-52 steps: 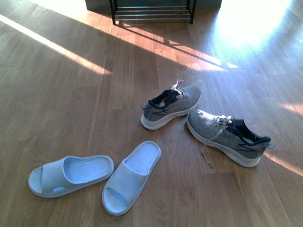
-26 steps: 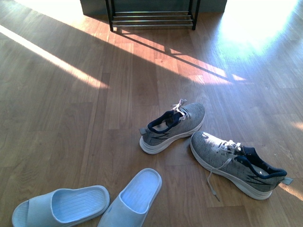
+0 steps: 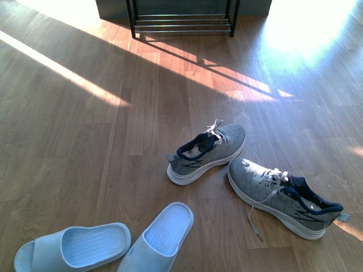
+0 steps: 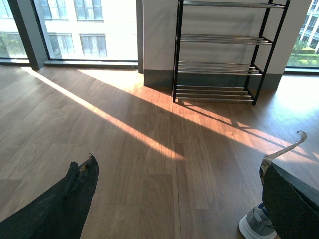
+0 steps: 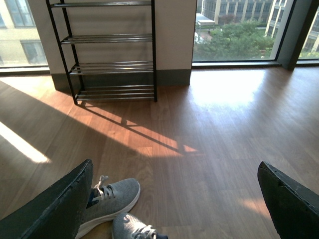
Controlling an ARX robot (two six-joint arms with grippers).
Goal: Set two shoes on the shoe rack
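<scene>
Four shoes were sitting on the wood floor (image 3: 85,141) in front of me. Closest in, right at the bottom edge of the front view, were the two pale blue slides. The left slide (image 3: 74,246) lay crossways and the right slide (image 3: 160,238) was angled just beside it, both partly cut off by the frame.

A bit further out were the grey sneakers. The left sneaker (image 3: 207,152) had its heel toward me and its toe pointing away. The right sneaker (image 3: 283,195) lay near it, toe aimed at the other one's side, heel off to my right, with one lace trailing on the boards.

Both my hands were up off the floor. My left hand (image 4: 177,164) was spread wide apart with nothing in it. My right hand (image 5: 174,167) was the same, wide apart and holding nothing, and the sneaker toes showed just past one of its fingers (image 5: 55,206).

Way at the back, well apart from all the shoes, the shoe rack (image 3: 182,20) stood upright against the wall between the windows, sun stripes running across the floor in front of it.
</scene>
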